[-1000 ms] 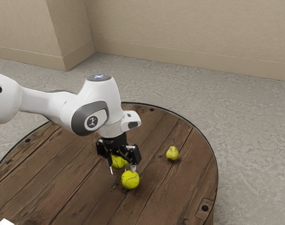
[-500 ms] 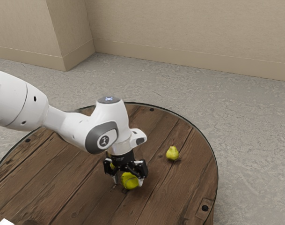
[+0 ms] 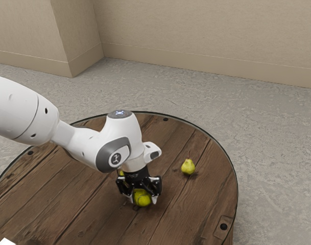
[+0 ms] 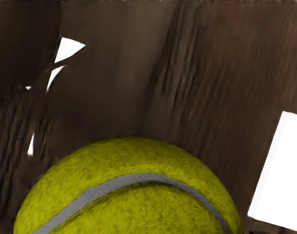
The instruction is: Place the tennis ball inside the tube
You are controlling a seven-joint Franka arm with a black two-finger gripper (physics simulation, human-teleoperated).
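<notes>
Beige walls point(image 3: 196, 30) back the round wooden table point(image 3: 68, 204). At the exterior view's lower left lies a white object point(image 3: 6, 242). Well inside the table's rim, my gripper point(image 3: 143, 198) pinches the tennis ball point(image 3: 142, 199) from both sides; light, springy and fuzzy, it should grip well across its widest part. Toward the exterior view's right rim sits a pear point(image 3: 188, 167).

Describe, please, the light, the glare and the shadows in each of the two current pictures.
Exterior view: soft, even light, a faint shadow beside the pear, small bright glints on the black gripper; wrist view: the wooden tabletop looks much darker, the tennis ball is dimly lit, and the white object is glaring, almost without shading.
</notes>
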